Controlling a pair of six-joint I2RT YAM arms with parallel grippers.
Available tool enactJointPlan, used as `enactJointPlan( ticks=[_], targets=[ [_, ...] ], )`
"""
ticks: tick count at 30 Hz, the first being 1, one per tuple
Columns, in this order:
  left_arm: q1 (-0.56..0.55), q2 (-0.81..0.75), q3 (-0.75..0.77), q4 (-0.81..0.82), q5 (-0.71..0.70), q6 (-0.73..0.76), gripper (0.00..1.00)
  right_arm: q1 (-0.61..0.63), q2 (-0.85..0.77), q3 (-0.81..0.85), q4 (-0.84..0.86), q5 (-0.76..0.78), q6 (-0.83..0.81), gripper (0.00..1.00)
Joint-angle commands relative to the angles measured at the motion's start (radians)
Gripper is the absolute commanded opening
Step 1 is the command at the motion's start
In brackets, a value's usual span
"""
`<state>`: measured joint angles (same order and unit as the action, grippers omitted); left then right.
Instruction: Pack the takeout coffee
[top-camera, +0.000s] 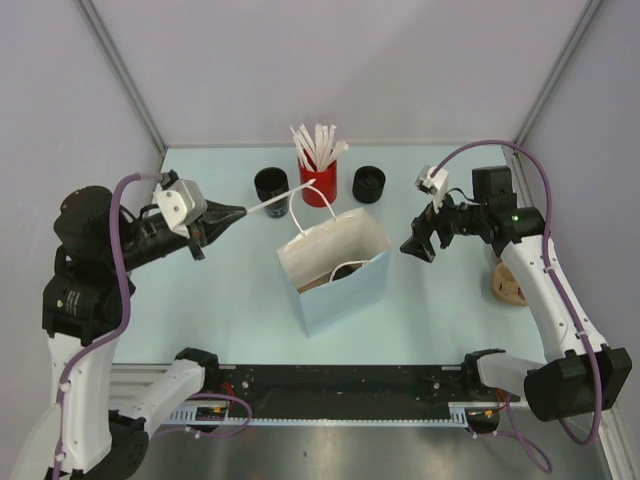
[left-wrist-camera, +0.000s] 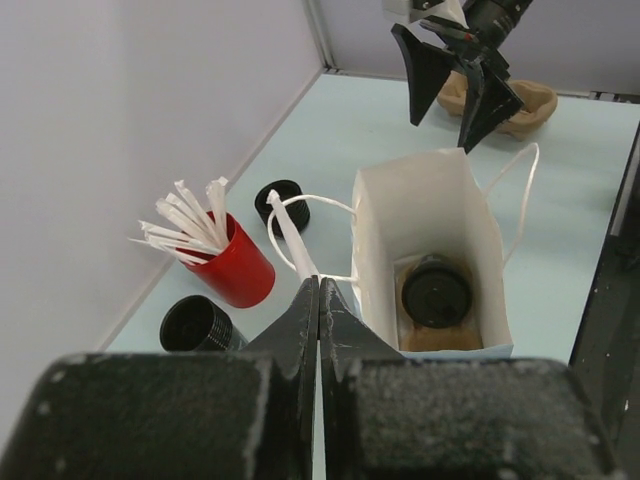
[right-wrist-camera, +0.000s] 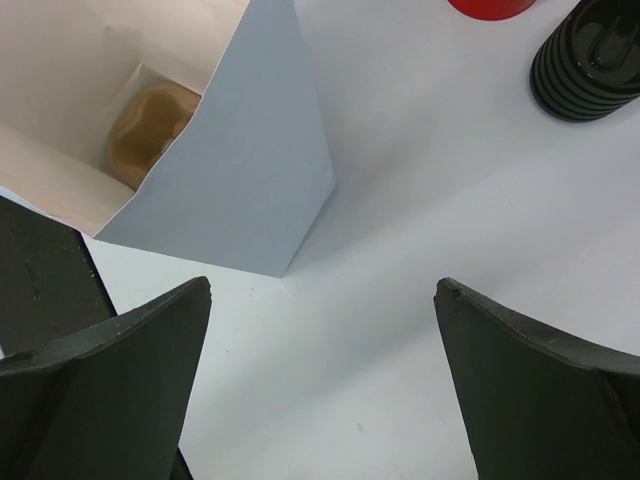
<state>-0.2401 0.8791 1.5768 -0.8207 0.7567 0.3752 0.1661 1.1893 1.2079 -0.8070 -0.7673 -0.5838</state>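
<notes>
The white paper bag (top-camera: 335, 270) stands open in the middle of the pale worktop (top-camera: 230, 300). Down inside it sits the takeout coffee (left-wrist-camera: 437, 292), black lid up, set in a tan cardboard tray (left-wrist-camera: 432, 338) on the bag's floor.

The left pincer (left-wrist-camera: 318, 287) is clamped shut on a white stick (left-wrist-camera: 290, 237), which stretches out to the white handle on the bag's left side. The right pincer (top-camera: 416, 250) hangs just off the bag's right side with its jaws spread wide and nothing between them; from its own camera I see only bare worktop there, with the bag's corner close by.

Behind the bag, a red cup (top-camera: 320, 185) of white sticks stands between two more black cups, the left black cup (top-camera: 270, 185) and the right black cup (top-camera: 368, 184). A second tan tray (top-camera: 508, 285) lies near the right arm.
</notes>
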Motion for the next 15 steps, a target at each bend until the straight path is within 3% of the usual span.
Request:
enactJointPlan(
  ticks=[1, 4, 9, 15],
  targets=[
    [0.001, -0.037, -0.008, 0.028, 0.065, 0.004, 0.00, -0.004, -0.010, 0.001, 0.035, 0.016, 0.015, 1.00],
    [0.001, -0.042, 0.006, 0.092, 0.049, -0.065, 0.00, -0.002, -0.005, -0.001, 0.037, 0.017, 0.015, 1.00],
    [0.001, -0.022, 0.025, 0.212, -0.120, -0.148, 0.00, -0.004, -0.003, -0.002, 0.038, 0.020, 0.016, 1.00],
    [0.001, -0.005, 0.043, 0.241, -0.039, -0.190, 0.00, -0.008, -0.008, -0.001, 0.037, 0.020, 0.016, 1.00]
  ],
)
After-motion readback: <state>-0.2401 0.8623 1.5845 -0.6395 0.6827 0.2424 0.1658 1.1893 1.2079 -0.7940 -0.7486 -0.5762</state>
